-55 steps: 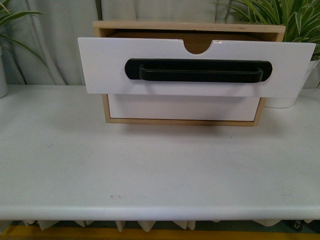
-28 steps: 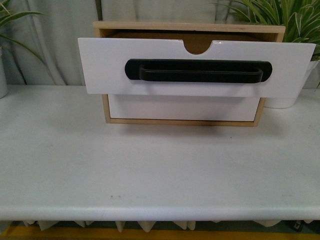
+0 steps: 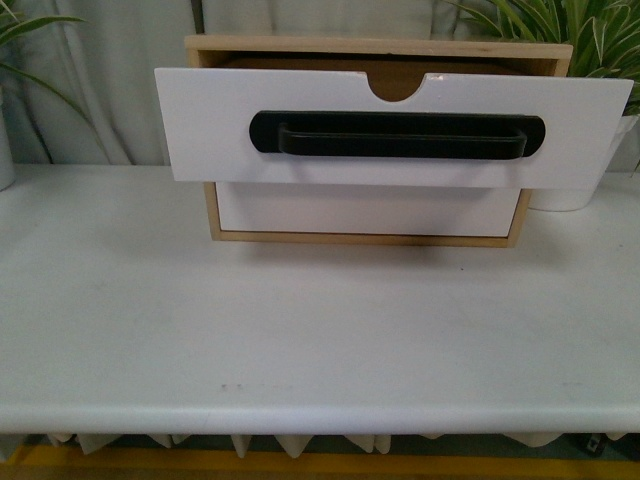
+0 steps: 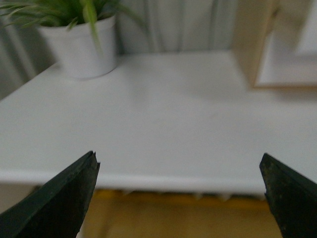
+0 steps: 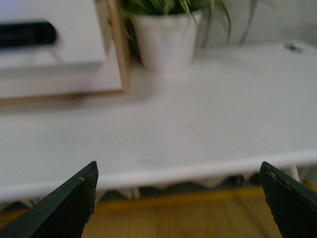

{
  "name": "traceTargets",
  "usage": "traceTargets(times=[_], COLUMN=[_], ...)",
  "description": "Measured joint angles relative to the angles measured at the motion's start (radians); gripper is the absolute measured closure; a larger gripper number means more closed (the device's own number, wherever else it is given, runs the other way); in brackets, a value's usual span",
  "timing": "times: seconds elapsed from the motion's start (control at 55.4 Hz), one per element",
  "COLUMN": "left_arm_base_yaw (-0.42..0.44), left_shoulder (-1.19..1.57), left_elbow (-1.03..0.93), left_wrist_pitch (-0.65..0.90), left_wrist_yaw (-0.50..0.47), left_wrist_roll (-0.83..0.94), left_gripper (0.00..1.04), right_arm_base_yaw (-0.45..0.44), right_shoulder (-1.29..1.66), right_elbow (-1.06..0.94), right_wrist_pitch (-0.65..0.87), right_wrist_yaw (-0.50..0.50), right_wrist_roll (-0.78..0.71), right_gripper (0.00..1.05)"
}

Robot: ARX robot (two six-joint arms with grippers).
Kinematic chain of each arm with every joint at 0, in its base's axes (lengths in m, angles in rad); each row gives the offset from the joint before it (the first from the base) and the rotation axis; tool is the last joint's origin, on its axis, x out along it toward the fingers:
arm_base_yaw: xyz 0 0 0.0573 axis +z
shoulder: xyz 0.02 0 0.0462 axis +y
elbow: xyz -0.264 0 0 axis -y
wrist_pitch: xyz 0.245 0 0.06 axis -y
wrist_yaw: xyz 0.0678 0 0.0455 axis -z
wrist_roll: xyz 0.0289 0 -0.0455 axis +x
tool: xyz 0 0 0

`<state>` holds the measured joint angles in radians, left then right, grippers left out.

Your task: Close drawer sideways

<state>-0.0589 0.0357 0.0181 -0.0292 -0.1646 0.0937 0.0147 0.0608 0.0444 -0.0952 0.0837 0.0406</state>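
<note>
The drawer (image 3: 390, 100) has a wide white front, a long black bar handle (image 3: 400, 137) in an oval black recess and a semicircular notch on its top edge. It stands pulled out of a wooden cabinet (image 3: 380, 48) at the back of the white table (image 3: 320, 320). Neither arm shows in the front view. My left gripper (image 4: 178, 171) is open and empty, short of the table's front edge, with the cabinet's corner (image 4: 252, 44) ahead. My right gripper (image 5: 178, 181) is open and empty, also short of the table edge; the drawer (image 5: 49, 37) shows blurred ahead.
A plain white drawer front without a handle (image 3: 365, 210) sits below the open drawer. White plant pots stand beside the cabinet on each side (image 4: 81, 47) (image 5: 166, 39). A grey curtain hangs behind. Yellow floor lies below the table edge.
The front view has shifted slightly, so the cabinet and table edge sit a little higher in the picture. The drawer stays pulled out as before.
</note>
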Motion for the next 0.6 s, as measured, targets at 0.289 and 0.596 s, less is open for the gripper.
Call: traceTargets(times=[0.289, 0.596], left_arm_base_yaw=[-0.100, -0.130], left_shoulder=[0.272, 0.821], left_elbow=[0.016, 0.144], left_wrist_pitch=[0.350, 0.906], left_wrist_yaw=[-0.164, 0.191], left_wrist_roll=[0.639, 1.164], left_gripper=[0.06, 0.06], right_arm_base_yaw=[-0.010, 0.060], right_shoulder=[0.374, 0.803], right_elbow=[0.137, 0.463], right_wrist_pitch=[0.190, 0.253], right_wrist_yaw=[-0.047, -0.130], right_wrist_roll=[-0.160, -0.645], right_gripper=[0.09, 0.09])
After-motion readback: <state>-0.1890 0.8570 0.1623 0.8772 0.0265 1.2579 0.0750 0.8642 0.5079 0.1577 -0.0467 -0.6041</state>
